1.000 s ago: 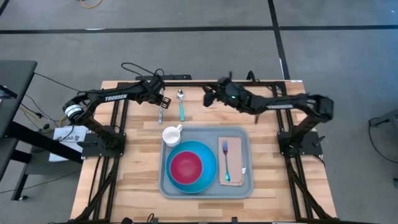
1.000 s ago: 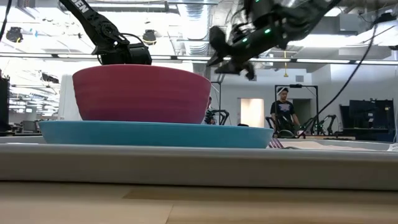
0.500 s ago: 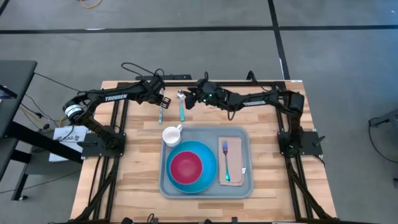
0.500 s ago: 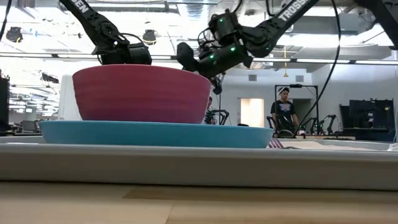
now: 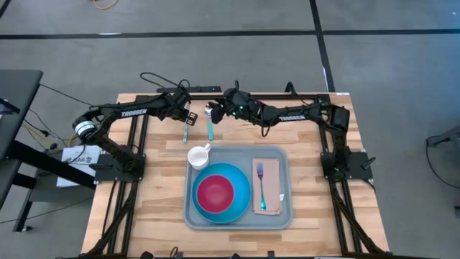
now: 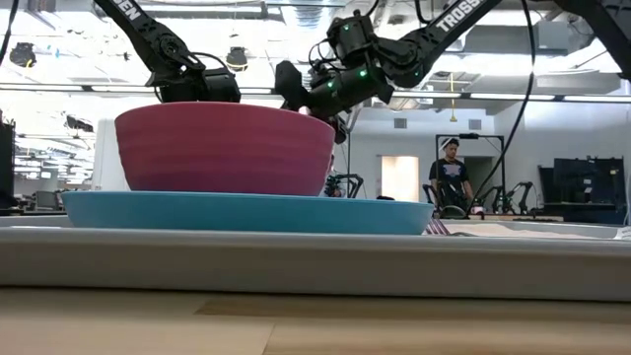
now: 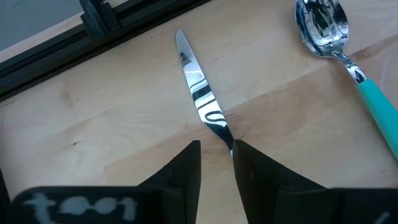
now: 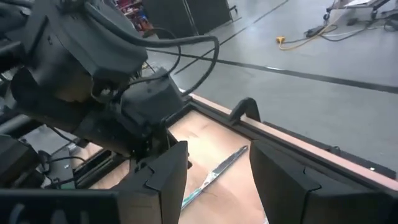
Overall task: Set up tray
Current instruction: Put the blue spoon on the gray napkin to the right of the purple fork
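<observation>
High view: grey-blue tray (image 5: 239, 217), rounded corners and raised rim, holds plate, red bowl (image 5: 214, 193), mug, napkin, fork. Beyond the tray lie a knife (image 5: 186, 132) and spoon (image 5: 210, 126).

Left wrist view: left gripper (image 7: 214, 160) hovers above the knife, jaws part open, not holding it.

Right wrist view: right gripper (image 8: 217, 167) gapes empty above the spoon.

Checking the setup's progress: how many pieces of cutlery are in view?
3. A fork lies on the napkin in the tray. A knife and a teal-handled spoon lie on the table beyond the tray. None looks hidden.
</observation>
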Tool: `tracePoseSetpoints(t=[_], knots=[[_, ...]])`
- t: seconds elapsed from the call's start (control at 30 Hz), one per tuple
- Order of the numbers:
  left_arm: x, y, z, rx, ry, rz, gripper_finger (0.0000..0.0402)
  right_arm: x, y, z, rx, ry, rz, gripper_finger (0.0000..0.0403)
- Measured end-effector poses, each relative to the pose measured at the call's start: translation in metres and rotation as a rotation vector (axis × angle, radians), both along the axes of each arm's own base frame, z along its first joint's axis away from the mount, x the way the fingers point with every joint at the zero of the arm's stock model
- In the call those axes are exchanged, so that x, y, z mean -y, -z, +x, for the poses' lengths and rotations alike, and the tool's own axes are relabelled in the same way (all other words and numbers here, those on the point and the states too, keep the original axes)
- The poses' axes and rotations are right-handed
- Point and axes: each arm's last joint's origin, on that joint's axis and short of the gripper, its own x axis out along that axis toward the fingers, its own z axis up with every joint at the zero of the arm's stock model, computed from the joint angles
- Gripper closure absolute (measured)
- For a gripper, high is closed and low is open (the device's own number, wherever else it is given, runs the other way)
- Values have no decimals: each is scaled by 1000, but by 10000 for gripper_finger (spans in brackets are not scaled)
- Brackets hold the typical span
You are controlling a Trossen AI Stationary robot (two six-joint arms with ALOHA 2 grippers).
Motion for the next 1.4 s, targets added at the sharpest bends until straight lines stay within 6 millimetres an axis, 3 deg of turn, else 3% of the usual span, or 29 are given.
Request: tracePoseSetpoints(t=[0.4, 0.67, 0.9, 1.1, 1.4], knots=[[0, 0, 0, 0, 0, 0, 320, 2, 8, -1, -52, -23, 20, 237], [0, 0, 0, 0, 0, 0, 320, -16, 22, -1, -161, -30, 131, 237], [-3, -2, 3, 38, 0, 31, 320, -26, -1, 11, -178, 4, 92, 237], [-7, -8, 8, 94, -19, 67, 320, -29, -6, 12, -213, 61, 96, 237], [-15, -35, 19, 153, -19, 104, 320, -26, 48, 34, -313, 84, 125, 237]])
